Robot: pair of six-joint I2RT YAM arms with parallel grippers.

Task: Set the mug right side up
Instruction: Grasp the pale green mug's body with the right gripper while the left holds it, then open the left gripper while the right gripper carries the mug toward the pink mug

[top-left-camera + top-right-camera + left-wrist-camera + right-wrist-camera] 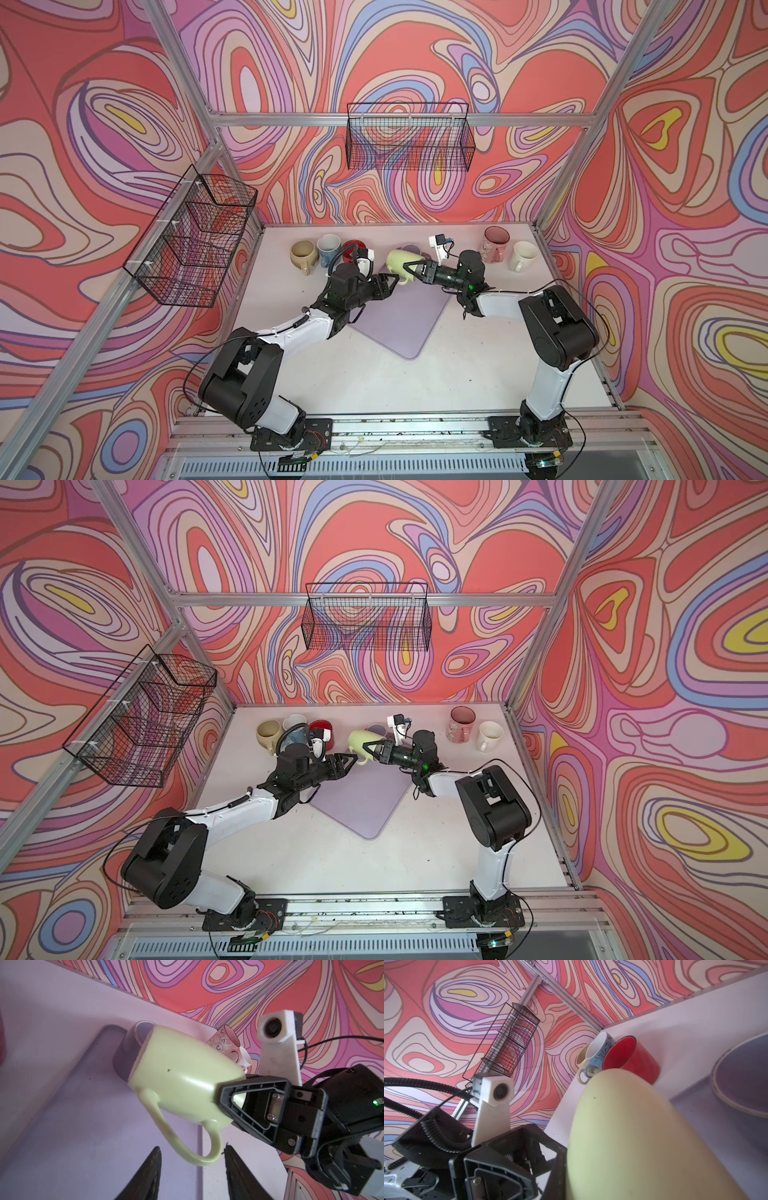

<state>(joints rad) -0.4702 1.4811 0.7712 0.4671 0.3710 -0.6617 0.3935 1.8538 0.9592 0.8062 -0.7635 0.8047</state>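
The pale green mug point(399, 259) point(360, 739) hangs tilted on its side over the back of the purple mat point(409, 328). Its base points toward the back left. My right gripper point(409, 266) point(370, 746) point(220, 1101) is shut on the mug's rim, and the mug point(633, 1136) fills much of the right wrist view. My left gripper point(394, 282) point(353, 759) point(192, 1149) is open. Its fingertips point(154, 1153) stand on either side of the mug's handle point(209, 1157) without touching it.
A purple mug point(415, 248) stands on the mat just behind the green one. Beige point(302, 251), blue point(328, 245) and red point(353, 245) mugs line the back left; pink point(496, 241) and white point(523, 253) mugs sit back right. Wire baskets point(409, 137) point(195, 241) hang on the walls.
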